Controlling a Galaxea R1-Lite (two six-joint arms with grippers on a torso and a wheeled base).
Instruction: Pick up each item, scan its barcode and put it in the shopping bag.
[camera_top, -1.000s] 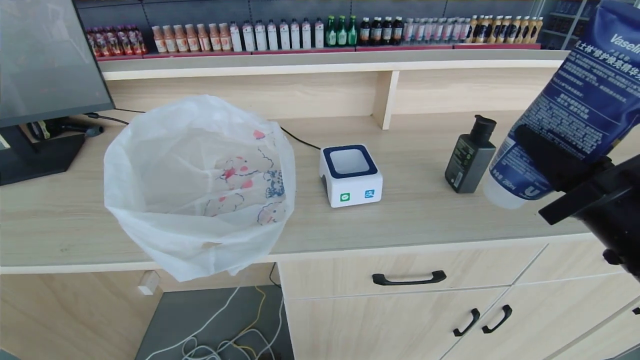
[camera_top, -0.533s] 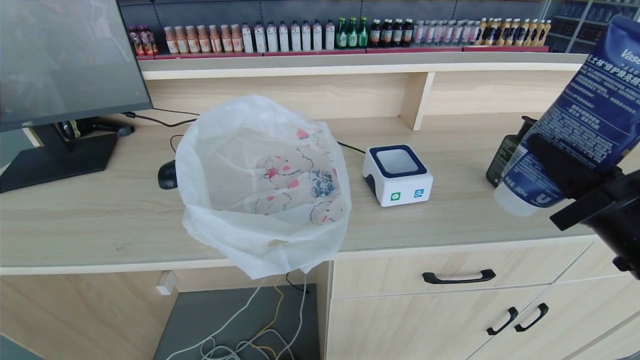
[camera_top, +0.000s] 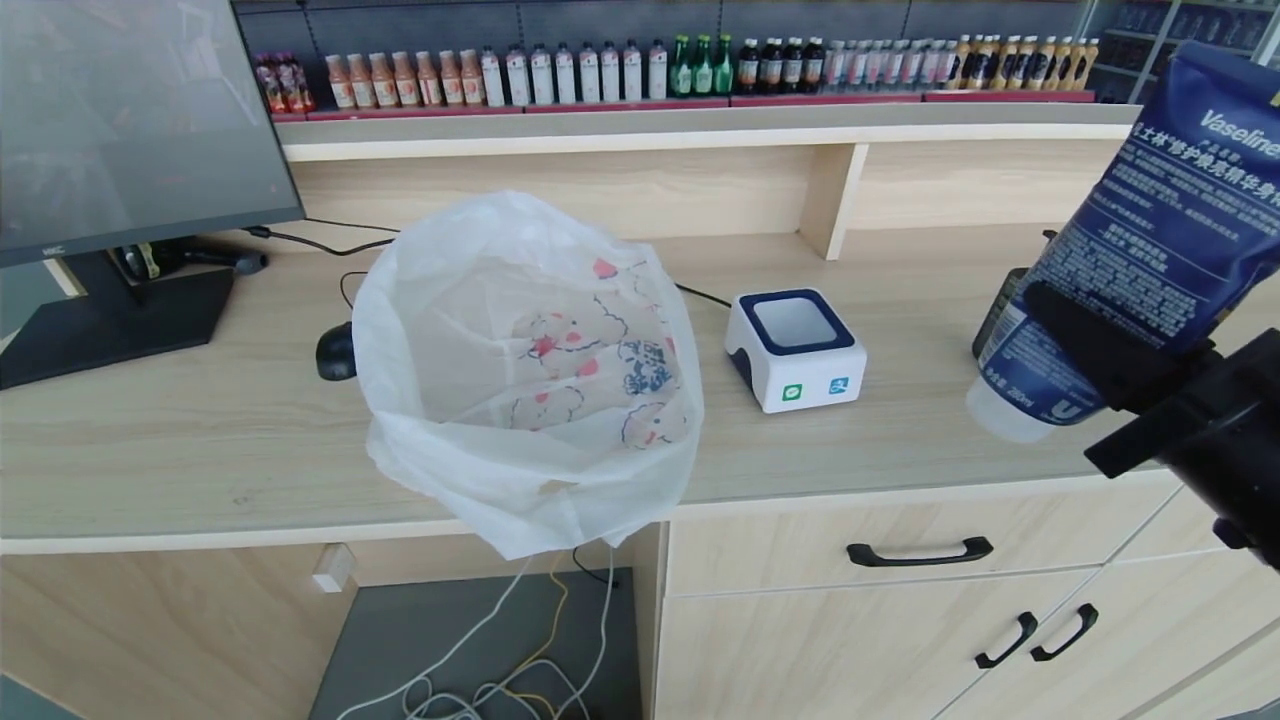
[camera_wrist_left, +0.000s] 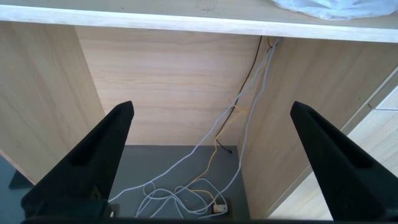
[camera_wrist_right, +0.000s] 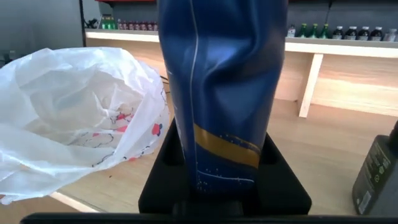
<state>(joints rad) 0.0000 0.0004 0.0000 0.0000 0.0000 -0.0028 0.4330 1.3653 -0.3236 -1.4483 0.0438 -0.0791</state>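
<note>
Grip first: the right claw (camera_top: 1120, 350) is clamped across the lower body of the blue tube (camera_top: 1160, 220), held in the air at the robot's right, above the front edge of the surface (camera_top: 200, 440). The tube's long axis is tilted, with its pale cap end low and toward the left and its flat sealed end high and to the right. The scanner (camera_top: 795, 350) sits on the surface to the left of this claw and lower, its window facing up, so I judge the tube must travel leftward and down. The right arm already has it. Just behind the tube stands a dark bottle (camera_top: 995, 310), not yet handled. Beyond the scanner, touching or nearly so, the shopping bag (camera_top: 520, 360) stands open – cartoon print shows inside, though whether that is an item or the bag's own pattern I cannot tell. The left claw (camera_wrist_left: 211, 162) is held in front of the desk, at about the height of its top, spread wide and empty.
</note>
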